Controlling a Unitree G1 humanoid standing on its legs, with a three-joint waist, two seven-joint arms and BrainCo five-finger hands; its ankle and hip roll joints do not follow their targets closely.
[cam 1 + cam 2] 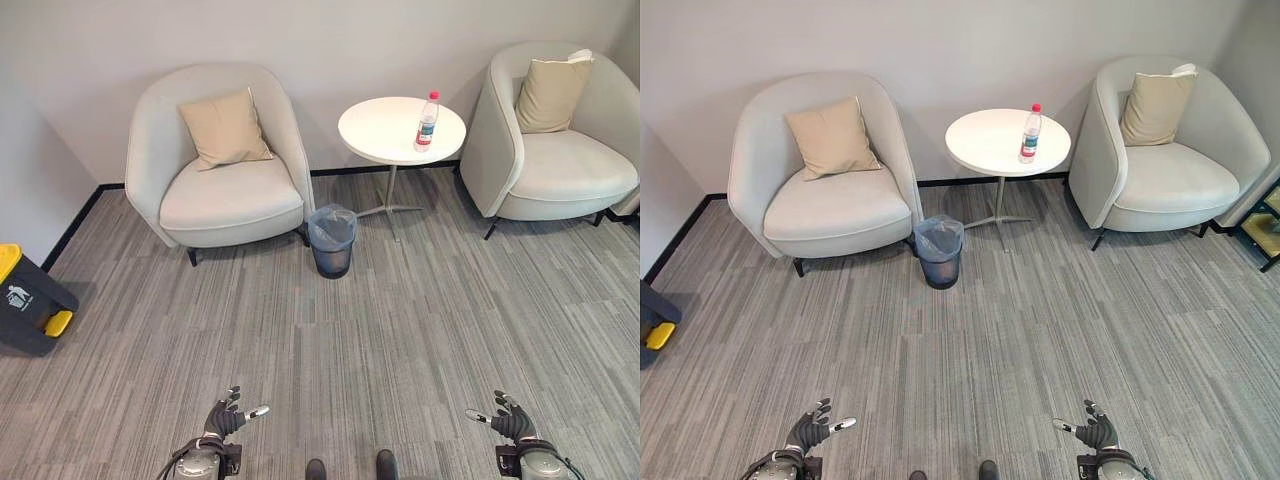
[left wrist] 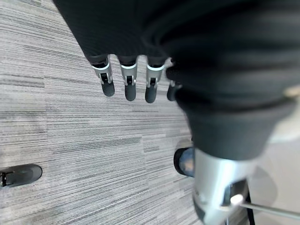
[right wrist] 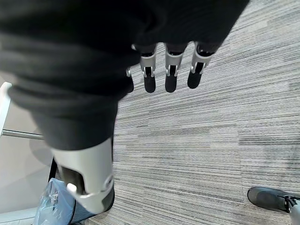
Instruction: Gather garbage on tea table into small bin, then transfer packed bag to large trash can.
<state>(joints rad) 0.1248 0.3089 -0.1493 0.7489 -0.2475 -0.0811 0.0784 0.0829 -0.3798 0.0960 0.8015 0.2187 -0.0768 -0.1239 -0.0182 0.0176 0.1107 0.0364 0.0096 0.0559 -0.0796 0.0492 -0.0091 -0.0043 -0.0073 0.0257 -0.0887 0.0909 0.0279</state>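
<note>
The bottle [image 1: 427,122] stands upright on the round tea table [image 1: 385,130], close to the table's right edge, its long axis vertical and its red cap up. It is the only piece of garbage I can make out on the tabletop. Just beside the table's foot, toward the left armchair [image 1: 222,155], the small bin [image 1: 332,240] sits on the carpet, lined with a pale blue bag and apparently holding a bit of rubbish already, though its inside is hard to read from here. The large trash can [image 1: 30,298], dark with yellow parts, lies at the far left, cut off by the frame's edge.

Both hands hang low and well apart from everything. The bottle lies ahead and slightly to the right, so the right hand [image 1: 510,420] is the nearer one for the reach; the left hand [image 1: 227,414] lines up better with the bin. Each hand is empty, fingers [image 3: 170,79] straight and relaxed over bare carpet in the wrist views. The right armchair [image 1: 560,140] stands close beside the table, so the approach is probably easiest from the front.
</note>
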